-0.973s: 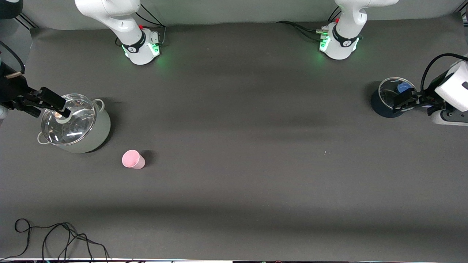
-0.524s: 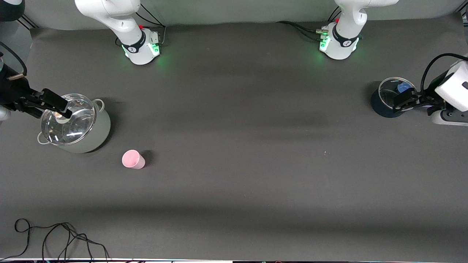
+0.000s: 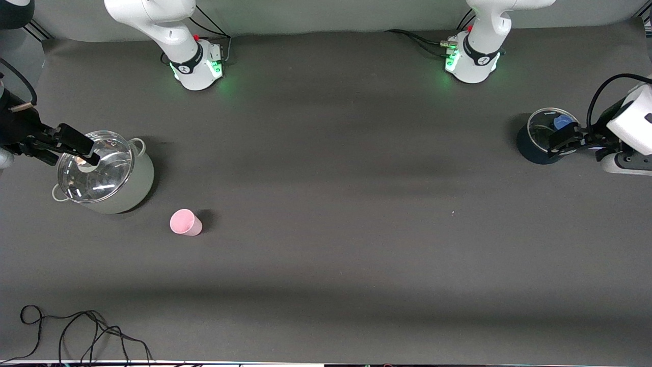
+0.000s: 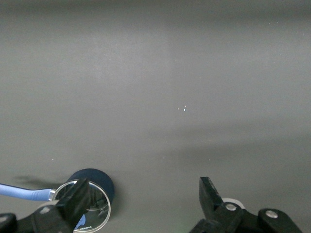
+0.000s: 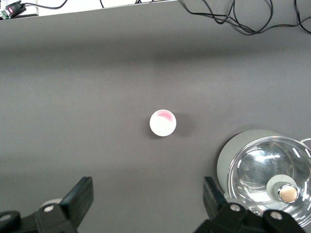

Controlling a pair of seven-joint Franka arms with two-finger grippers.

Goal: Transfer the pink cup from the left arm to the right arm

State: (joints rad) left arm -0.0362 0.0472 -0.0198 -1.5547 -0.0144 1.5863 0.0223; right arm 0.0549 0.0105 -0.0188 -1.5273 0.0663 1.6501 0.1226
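Note:
The pink cup [image 3: 184, 223] stands upright on the dark mat, nearer to the front camera than the grey pot, toward the right arm's end of the table. It also shows in the right wrist view as a pale round rim [image 5: 162, 122]. My right gripper [image 3: 89, 153] hangs open over the grey pot's glass lid, apart from the cup; its own view shows nothing in the gripper [image 5: 146, 199]. My left gripper [image 3: 563, 138] is open over the dark pot at the left arm's end of the table, and in the left wrist view the gripper [image 4: 143, 196] holds nothing.
A grey pot [image 3: 137, 183] with a glass lid [image 5: 265, 170] stands beside the cup. A dark pot [image 3: 527, 145] has a blue handle [image 3: 563, 121]. Loose black cables [image 3: 76, 331] lie at the table's front edge, at the right arm's end.
The right gripper has stayed over the pot lid. The cup and the left arm have not moved.

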